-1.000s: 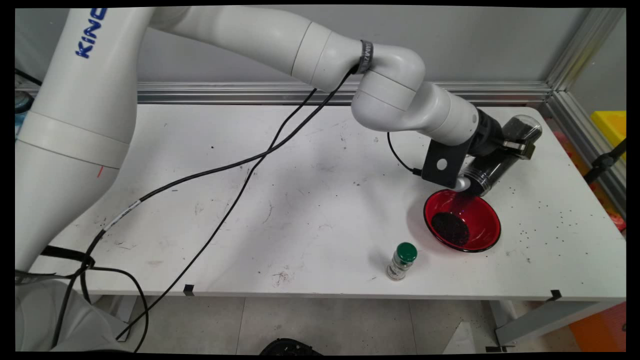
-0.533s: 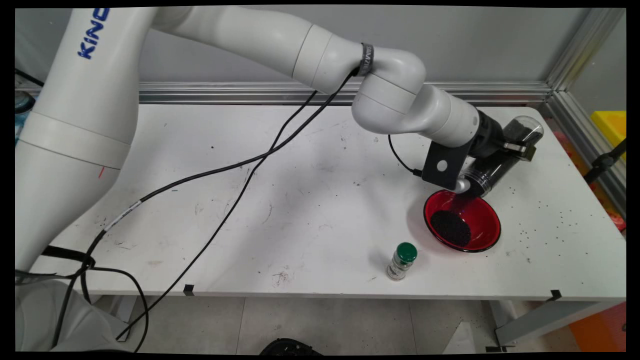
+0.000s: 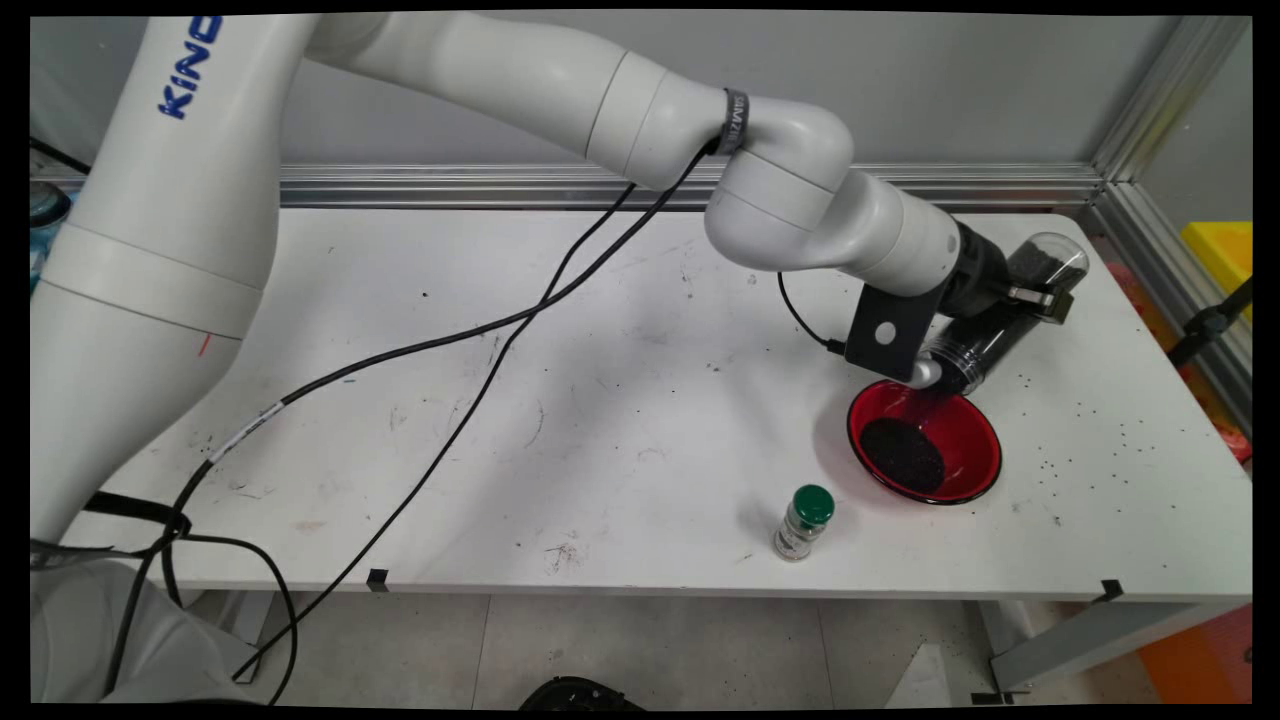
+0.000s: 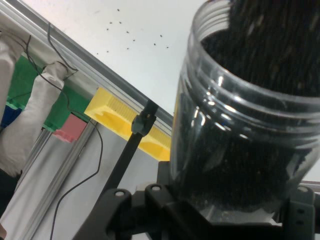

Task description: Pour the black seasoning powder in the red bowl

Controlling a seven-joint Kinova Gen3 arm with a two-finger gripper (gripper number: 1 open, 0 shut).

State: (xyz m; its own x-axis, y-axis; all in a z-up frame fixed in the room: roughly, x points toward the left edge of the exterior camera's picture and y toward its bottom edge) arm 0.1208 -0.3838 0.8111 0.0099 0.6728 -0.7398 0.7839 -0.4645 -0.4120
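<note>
claw: the black two-finger claw [image 3: 1010,300] is clamped round a clear plastic jar of small black grains [image 3: 1000,318], pinching it about mid-body. In the hand view the jar [image 4: 245,130] fills the space right above the linkage, so it's seated deep in the grip, not just held by the tips.

jar: tipped way over, closed end up toward the far right, open mouth pointing down and toward the near side. The mouth sits just above the far rim of the bowl without touching it, as far as I can tell. Looks like that angle is what lets the grains slide out.

bowl: shallow glossy red bowl with a dark rim [image 3: 975,440], on the white bench [image 3: 600,420] directly under the jar's mouth. There's a dark heap of black grains [image 3: 903,455] in its near-left part, which fits with stuff dropping from above.

bottle: little clear bottle with a green cap [image 3: 803,522], upright, near the bench's front edge, left of the bowl and clear of it.

strays: loose black specks [image 3: 1090,425] scattered on the bench right of the bowl, probably bounce-outs.

cables: black cables [image 3: 480,350] droop from the arm across the middle of the bench.
</note>
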